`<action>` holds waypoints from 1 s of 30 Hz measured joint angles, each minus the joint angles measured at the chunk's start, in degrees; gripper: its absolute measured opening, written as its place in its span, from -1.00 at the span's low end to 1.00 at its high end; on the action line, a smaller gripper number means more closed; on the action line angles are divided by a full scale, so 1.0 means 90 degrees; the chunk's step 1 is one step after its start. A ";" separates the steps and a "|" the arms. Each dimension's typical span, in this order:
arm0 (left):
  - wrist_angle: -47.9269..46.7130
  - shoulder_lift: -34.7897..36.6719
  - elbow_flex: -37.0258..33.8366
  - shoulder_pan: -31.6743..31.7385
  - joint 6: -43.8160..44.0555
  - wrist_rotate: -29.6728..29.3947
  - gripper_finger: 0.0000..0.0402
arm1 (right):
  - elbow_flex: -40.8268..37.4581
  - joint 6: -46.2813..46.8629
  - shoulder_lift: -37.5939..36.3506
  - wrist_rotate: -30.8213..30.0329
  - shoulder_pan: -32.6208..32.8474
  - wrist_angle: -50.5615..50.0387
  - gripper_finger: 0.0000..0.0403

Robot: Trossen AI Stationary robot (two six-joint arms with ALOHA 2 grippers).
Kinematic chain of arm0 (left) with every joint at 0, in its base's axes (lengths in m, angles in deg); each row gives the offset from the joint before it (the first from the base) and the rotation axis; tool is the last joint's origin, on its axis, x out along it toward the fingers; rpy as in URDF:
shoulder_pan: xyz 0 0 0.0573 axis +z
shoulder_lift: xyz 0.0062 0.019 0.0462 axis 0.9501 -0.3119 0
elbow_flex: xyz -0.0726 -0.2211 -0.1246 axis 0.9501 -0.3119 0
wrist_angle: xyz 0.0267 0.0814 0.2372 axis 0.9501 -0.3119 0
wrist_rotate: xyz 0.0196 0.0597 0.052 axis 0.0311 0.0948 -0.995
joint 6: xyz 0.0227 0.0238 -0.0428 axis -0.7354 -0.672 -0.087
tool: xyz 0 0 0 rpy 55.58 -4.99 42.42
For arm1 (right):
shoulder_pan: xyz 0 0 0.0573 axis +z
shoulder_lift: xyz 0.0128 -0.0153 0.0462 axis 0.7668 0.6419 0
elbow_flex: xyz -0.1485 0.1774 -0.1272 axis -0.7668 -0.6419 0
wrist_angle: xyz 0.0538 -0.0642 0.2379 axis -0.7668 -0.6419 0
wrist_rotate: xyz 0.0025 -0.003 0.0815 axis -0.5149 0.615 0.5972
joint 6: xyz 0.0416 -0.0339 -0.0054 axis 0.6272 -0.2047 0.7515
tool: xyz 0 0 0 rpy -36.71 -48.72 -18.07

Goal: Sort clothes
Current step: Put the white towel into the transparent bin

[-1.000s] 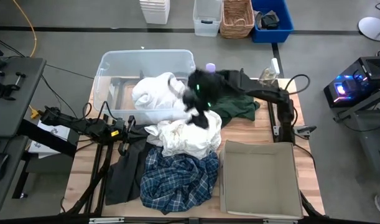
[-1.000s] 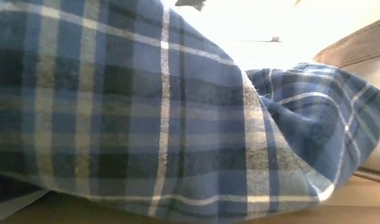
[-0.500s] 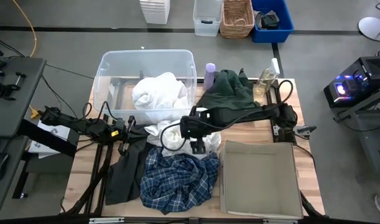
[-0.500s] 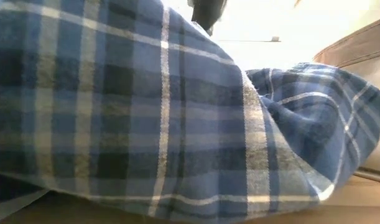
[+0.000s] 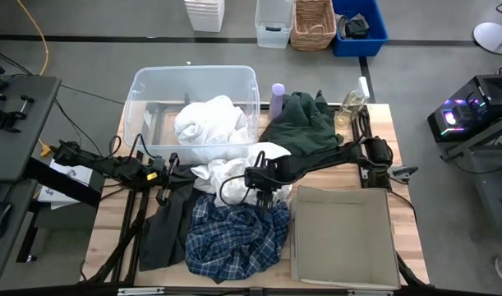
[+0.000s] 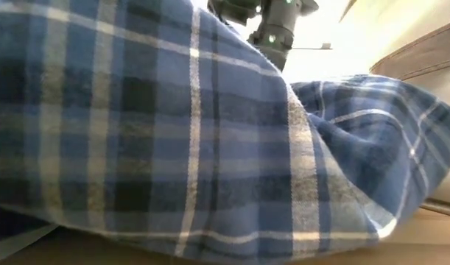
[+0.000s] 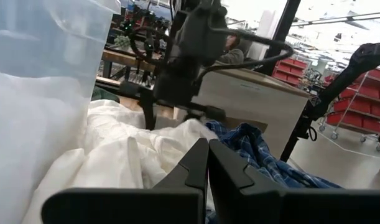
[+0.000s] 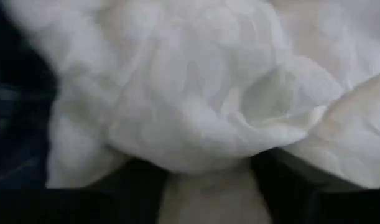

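A white and cream pile (image 5: 234,174) lies mid-table, its near part resting on the blue-and-white plaid shirt (image 5: 234,238), which fills the low view (image 6: 173,132). Another white piece (image 5: 205,119) lies in the clear tub (image 5: 144,90). A dark green piece (image 5: 304,123) is heaped at the far side. A black-grey piece (image 5: 164,222) lies at the near left. My right gripper (image 5: 263,193) is open, pointing down into the white pile; it also shows in the left wrist view (image 7: 177,115). My left gripper (image 7: 207,152) is shut and empty beside the pile's left edge (image 5: 175,171). My right gripper comes at the white and cream pile from above, pointing down. Its open fingers (image 8: 124,190) stand on either side of a bulge of cream cloth (image 8: 208,193) at the pile's near right part. The pile lies slack on the table and the plaid shirt.
A beige square fabric bin (image 5: 341,234) stands at the near right, right beside my right gripper. A purple-capped bottle (image 5: 278,94) and a clear bottle (image 5: 353,103) stand at the far edge. Baskets and bins (image 5: 312,25) stand on the floor beyond the table.
My right gripper has swung from over the tub's right near corner toward the table's near edge and has come down onto the white and cream pile.
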 joint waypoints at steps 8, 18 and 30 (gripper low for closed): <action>-0.0002 0.0000 0.0000 0.0000 0.0000 0.0000 -1.00 | 0.1111 -0.0413 -0.0831 0.0513 0.0000 -0.0980 -0.95; -0.0002 -0.0001 0.0000 -0.0002 0.0000 0.0001 -1.00 | 0.4457 -0.1834 -0.2155 0.1414 -0.0449 -0.0511 -0.97; -0.0002 0.0000 0.0000 0.0000 0.0000 0.0000 -1.00 | 0.5401 -0.2287 -0.1234 0.1410 -0.1738 0.5500 -0.98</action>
